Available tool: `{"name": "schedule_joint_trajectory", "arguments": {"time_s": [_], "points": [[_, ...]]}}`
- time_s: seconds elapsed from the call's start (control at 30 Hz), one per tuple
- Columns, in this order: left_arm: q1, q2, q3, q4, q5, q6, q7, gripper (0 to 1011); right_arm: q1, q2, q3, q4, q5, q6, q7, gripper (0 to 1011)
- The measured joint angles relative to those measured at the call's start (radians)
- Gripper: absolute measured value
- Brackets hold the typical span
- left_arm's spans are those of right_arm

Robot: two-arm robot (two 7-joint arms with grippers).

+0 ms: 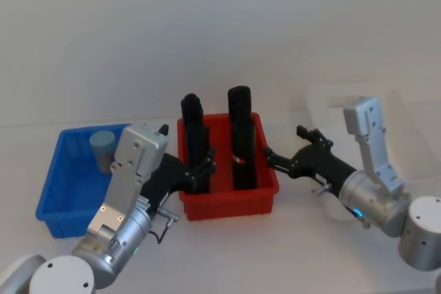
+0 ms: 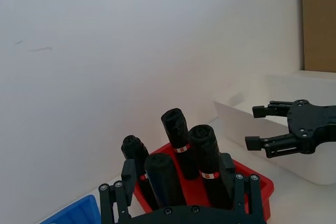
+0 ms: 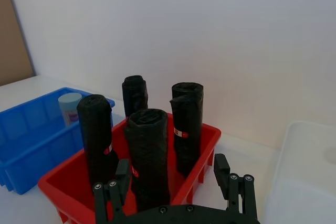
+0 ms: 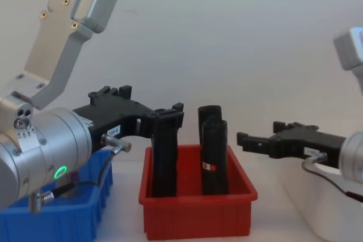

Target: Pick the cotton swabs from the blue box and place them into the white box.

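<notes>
1. Nearest the robot's body, the left gripper [image 1: 204, 168] hangs at the near-left corner of the red bin [image 1: 258, 200], pointing across it rather than into the blue box [image 1: 55, 206]; its fingers [image 2: 122, 196] stand spread with nothing between them, so I judge it has begun no pick.

2. The right gripper [image 1: 284, 155] hovers just off the red bin's right wall, between it and the white box [image 1: 406, 111]; its claws are parted and empty; the two grippers face each other across the red bin, the left one waiting, the right one reaching for a black roll.

3. The red bin sits in the middle, holding four black upright rolls [image 3: 147, 156], each with a small red-and-white band; they stand tall enough to hinder an arm passing low from blue to white.

4. To the left lies the blue box; one jar of cotton swabs [image 1: 102, 148] stands toward its far side, pale blue lid up; whether more jars lie behind the arm I cannot tell.

5. On the right, the white box sits pale against the table; it seems to be empty.

6. The left arm is the closer one to the jar, but it stays still while the right gripper moves in on a black roll.
</notes>
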Motion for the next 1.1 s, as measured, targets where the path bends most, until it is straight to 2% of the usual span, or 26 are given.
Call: {"name": "schedule_joint_trajectory", "arguments": {"time_s": [0.03,0.07,0.1,0.3,0.43,0.53,1.1], "points": [[0.0,0.0,0.0,0.0,0.0,0.0,0.0,1004,0.0,0.0,0.0,0.0,0.0,0.0,0.0,1002],[0.0,0.0,0.0,0.0,0.0,0.0,0.0,1004,0.025,-0.011,-0.005,0.041,-0.007,-0.012,0.012,1002],[0.0,0.0,0.0,0.0,0.0,0.0,0.0,1004,0.025,-0.011,-0.005,0.041,-0.007,-0.012,0.012,1002],[0.0,0.0,0.0,0.0,0.0,0.0,0.0,1004,0.102,-0.045,-0.019,0.171,-0.027,-0.049,0.042,1002],[0.0,0.0,0.0,0.0,0.0,0.0,0.0,1004,0.133,-0.059,-0.025,0.226,-0.036,-0.067,0.053,1002],[0.0,0.0,0.0,0.0,0.0,0.0,0.0,1004,0.177,-0.077,-0.032,0.303,-0.046,-0.09,0.064,1002],[0.0,0.0,0.0,0.0,0.0,0.0,0.0,1004,0.355,-0.149,-0.054,0.619,-0.069,-0.206,0.116,1002]]}}
